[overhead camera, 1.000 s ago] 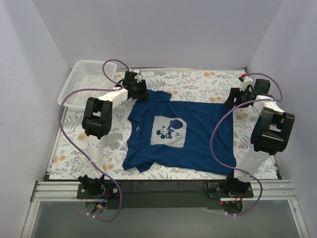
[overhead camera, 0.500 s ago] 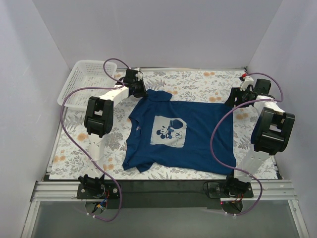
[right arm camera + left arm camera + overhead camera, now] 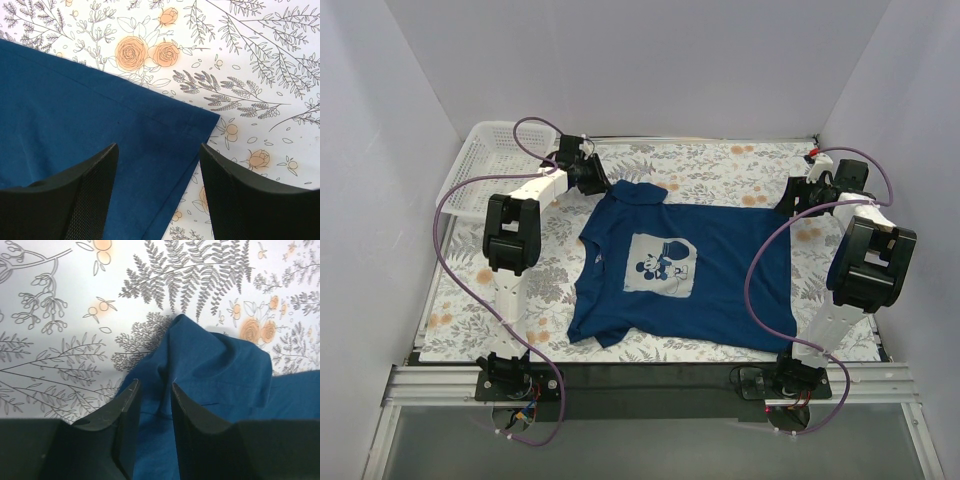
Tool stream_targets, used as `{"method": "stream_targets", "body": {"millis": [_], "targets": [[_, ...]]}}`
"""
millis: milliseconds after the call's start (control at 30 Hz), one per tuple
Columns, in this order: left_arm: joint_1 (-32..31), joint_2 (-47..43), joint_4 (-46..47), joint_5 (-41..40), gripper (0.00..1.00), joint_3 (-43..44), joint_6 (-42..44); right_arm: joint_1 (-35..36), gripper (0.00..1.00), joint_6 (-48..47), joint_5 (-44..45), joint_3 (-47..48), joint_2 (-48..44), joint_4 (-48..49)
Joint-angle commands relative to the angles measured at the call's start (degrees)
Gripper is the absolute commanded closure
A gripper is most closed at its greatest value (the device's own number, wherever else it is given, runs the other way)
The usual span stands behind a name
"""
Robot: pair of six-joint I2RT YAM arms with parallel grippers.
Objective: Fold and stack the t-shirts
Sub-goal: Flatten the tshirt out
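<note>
Flowered worktop carries the navy t-shirt mid-surface, its long axis running from collar at 9 o'clock to hem at 3. Left jaws, narrowly apart, sit over the bunched far sleeve at 11 o'clock. Right jaws, wide apart, hover above the far hem corner at 2 o'clock.

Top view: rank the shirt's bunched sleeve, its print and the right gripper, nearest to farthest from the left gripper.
1. Sleeve: just beside the left gripper, at the far left.
2. Print: in the middle, nearer the camera.
3. Right gripper: across on the right side.
</note>
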Motion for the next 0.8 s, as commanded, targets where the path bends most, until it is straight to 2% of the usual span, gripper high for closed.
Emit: {"method": "stream_targets", "body": {"millis": [0,233,567,767], "targets": [[-0.2,-2.0,-0.6,2.8,0.71,2.9,-1.0,-0.4,0.39,-0.1,-1.3,0.3,0.4,1.6],[-0.2,-1.6,-0.6,5.0,0.71,2.7,-1.9,-0.7,0.39,-0.1,-1.3,0.3,0.6,1.6],[-0.3,-0.7,-1.9,3.5,0.72,2.8,-1.2,-0.8,0.39,0.3,-1.6,0.3,0.7,1.6],[-0.5,0.0,-2.3,4.5,0.77,3.5,-1.4,-0.9,0.39,0.4,-1.6,0.4,0.8,1.6]]}}
